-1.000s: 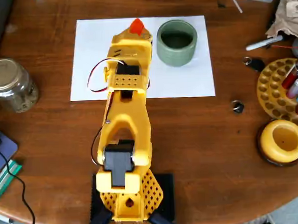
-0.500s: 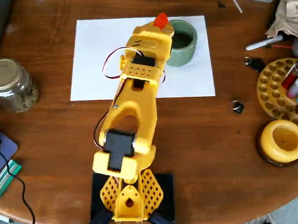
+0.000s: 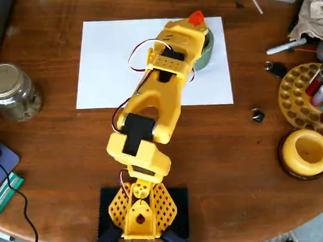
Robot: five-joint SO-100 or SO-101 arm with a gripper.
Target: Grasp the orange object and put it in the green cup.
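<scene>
My yellow arm reaches from the bottom of the overhead view up to the right over the white paper (image 3: 115, 58). The orange object (image 3: 196, 17) sticks out at the tip of my gripper (image 3: 194, 23), which looks shut on it; the fingers themselves are mostly hidden by the wrist. The green cup (image 3: 207, 47) stands on the paper's upper right part, directly under the gripper. Only a crescent of its right wall shows; its inside is hidden. The orange object sits at the cup's far rim as seen from above.
A glass jar (image 3: 11, 91) stands at the left. A yellow round holder (image 3: 307, 154) and a yellow perforated tray with pens (image 3: 303, 94) stand at the right. A marker (image 3: 285, 48), keys (image 3: 277, 69) and a small metal piece (image 3: 257, 115) lie near them.
</scene>
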